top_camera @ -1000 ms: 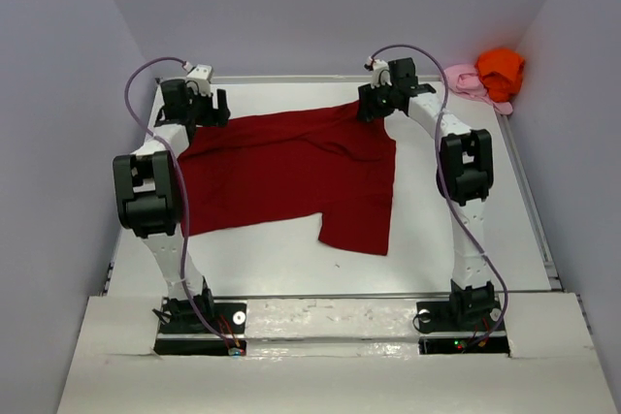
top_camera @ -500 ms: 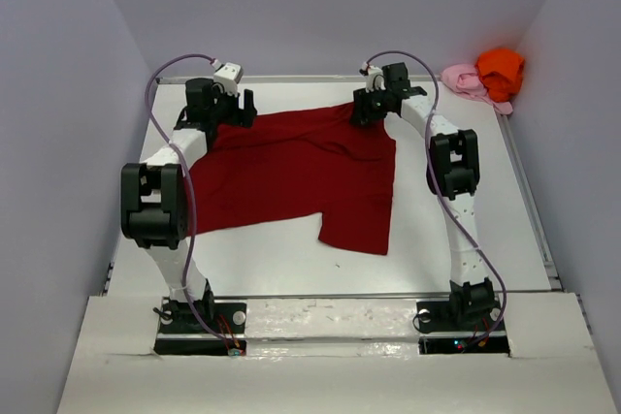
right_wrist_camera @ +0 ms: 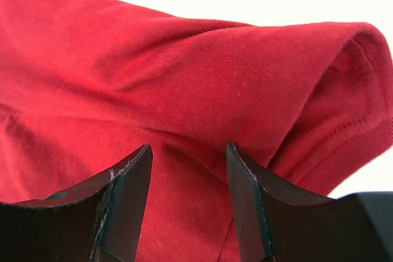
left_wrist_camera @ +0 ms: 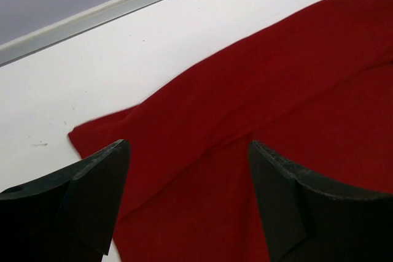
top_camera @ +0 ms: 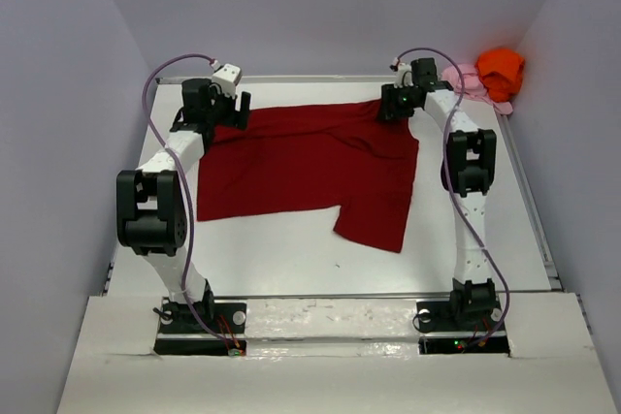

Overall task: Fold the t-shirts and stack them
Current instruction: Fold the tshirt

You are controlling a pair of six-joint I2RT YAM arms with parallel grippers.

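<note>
Red shirt [top_camera: 301,167] lies flat on the table [top_camera: 281,254], long axis left to right. At its far-left corner the left gripper [left_wrist_camera: 187,146] hangs wide open. At far-right the right gripper [right_wrist_camera: 189,148] straddles a raised fold, jaws part-spread, grip unclear.

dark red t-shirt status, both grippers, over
Left gripper open over far left corner of dark red t-shirt. Right gripper part-open astride its far right fold. Orange t-shirt, pink t-shirt bunched in far right corner.
</note>
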